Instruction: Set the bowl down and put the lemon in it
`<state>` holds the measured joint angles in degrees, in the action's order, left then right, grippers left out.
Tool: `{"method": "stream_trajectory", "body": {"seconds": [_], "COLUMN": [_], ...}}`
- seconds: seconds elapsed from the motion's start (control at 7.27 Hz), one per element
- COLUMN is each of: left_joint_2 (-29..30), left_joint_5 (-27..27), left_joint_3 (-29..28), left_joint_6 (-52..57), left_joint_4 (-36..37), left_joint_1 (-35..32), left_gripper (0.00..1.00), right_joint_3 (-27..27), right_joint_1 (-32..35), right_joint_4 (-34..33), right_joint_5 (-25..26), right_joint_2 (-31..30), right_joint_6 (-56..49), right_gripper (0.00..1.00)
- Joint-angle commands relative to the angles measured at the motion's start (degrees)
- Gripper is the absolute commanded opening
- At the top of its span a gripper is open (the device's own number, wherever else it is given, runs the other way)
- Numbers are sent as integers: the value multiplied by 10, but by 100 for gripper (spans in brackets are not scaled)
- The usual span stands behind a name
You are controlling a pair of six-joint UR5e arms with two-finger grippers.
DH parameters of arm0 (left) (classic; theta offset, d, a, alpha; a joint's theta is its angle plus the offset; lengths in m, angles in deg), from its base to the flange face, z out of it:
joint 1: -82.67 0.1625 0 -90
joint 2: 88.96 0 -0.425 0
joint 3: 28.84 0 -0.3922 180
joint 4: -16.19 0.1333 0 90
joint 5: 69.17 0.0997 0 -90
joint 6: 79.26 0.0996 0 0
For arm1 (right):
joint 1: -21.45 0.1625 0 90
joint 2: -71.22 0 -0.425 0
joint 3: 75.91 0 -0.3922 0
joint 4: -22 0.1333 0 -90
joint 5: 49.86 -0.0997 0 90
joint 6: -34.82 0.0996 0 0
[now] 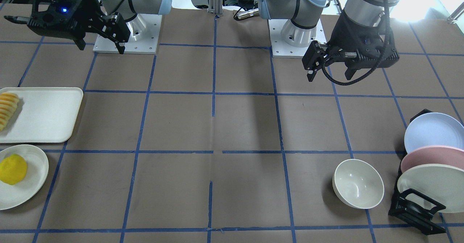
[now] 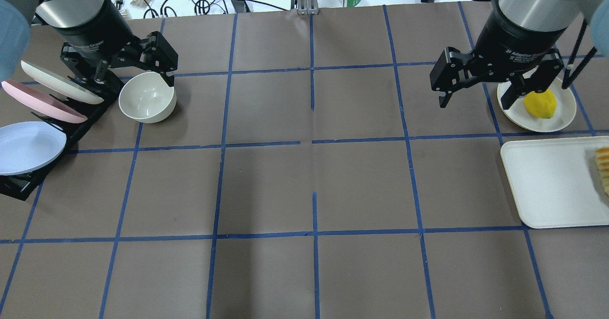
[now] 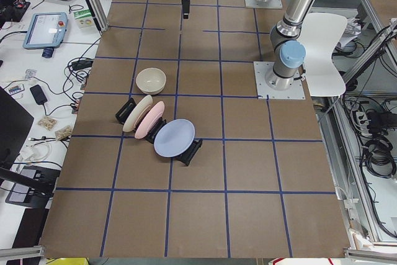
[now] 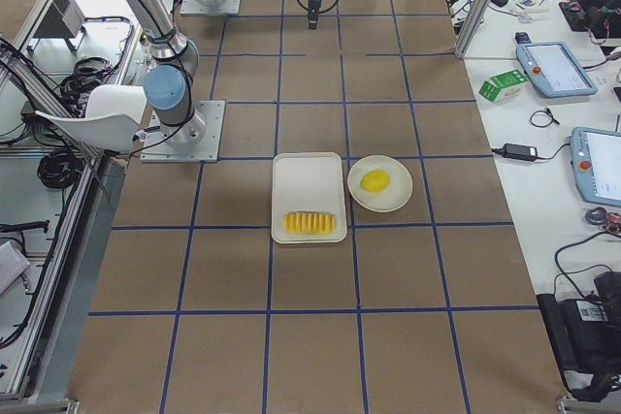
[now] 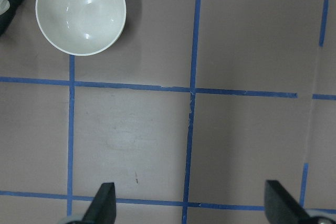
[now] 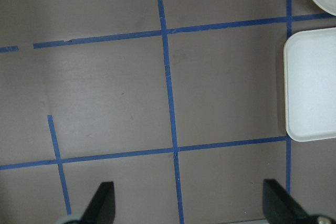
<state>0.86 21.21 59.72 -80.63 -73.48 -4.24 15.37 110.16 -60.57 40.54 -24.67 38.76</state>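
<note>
The off-white bowl (image 1: 358, 183) stands upright and empty on the table beside the plate rack; it also shows in the overhead view (image 2: 147, 96) and at the top left of the left wrist view (image 5: 81, 12). The yellow lemon (image 1: 13, 169) lies on a shallow off-white plate (image 1: 34, 186) at the other end of the table, seen from overhead too (image 2: 540, 104). My left gripper (image 2: 135, 74) is open and empty, raised above the table, nearer the robot than the bowl. My right gripper (image 2: 476, 101) is open and empty, raised, nearer the robot than the lemon's plate.
A white rectangular tray (image 1: 47, 116) with a ridged golden-brown bread roll lies next to the lemon's plate. A black rack (image 1: 417, 210) holds blue, pink and off-white plates (image 1: 433, 130) on edge beside the bowl. Blue tape lines grid the brown table.
</note>
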Motion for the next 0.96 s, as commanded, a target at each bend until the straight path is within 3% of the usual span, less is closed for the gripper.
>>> {"method": "stream_trajectory", "body": {"seconds": [0.0, 0.28, 0.55, 0.83], "left_joint_2": [0, 30, 96, 182], "left_joint_5": [0, 0, -3, -3], "left_joint_3": [-1, -8, -8, -12], "left_joint_6": [-2, 2, 51, 168], "left_joint_4": [-1, 14, 69, 157], "left_joint_1": [1, 22, 91, 149], "left_gripper": [100, 100, 100, 100], "right_joint_3": [0, 0, 1, 1], "right_joint_1": [1, -1, -13, -109], "right_joint_4": [2, 0, -7, -9], "right_joint_5": [0, 0, 1, 0], "right_joint_2": [0, 1, 8, 17], "right_joint_6": [0, 0, -10, -75], "right_gripper": [100, 100, 100, 100]}}
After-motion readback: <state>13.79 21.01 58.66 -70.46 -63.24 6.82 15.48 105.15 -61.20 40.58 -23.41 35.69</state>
